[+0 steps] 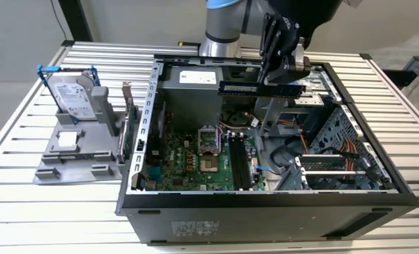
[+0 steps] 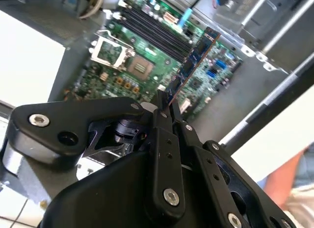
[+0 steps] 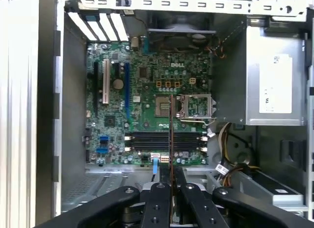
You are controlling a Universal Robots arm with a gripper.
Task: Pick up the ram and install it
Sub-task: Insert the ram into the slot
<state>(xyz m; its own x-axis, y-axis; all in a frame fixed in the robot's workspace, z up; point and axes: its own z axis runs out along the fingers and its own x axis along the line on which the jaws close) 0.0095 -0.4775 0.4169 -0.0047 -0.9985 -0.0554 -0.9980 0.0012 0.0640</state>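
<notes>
Black pincer (image 3: 171, 175) clamps the ram (image 3: 170, 130) edge-on above the memory slots (image 3: 147, 141); seemingly mid-carry, seating calls for exact slot alignment

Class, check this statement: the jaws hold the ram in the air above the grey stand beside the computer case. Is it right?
Not quite. The gripper, jaws shut, does hold the ram in the air, but above the open computer case, not the grey stand beside it. The exterior view shows this.
</notes>
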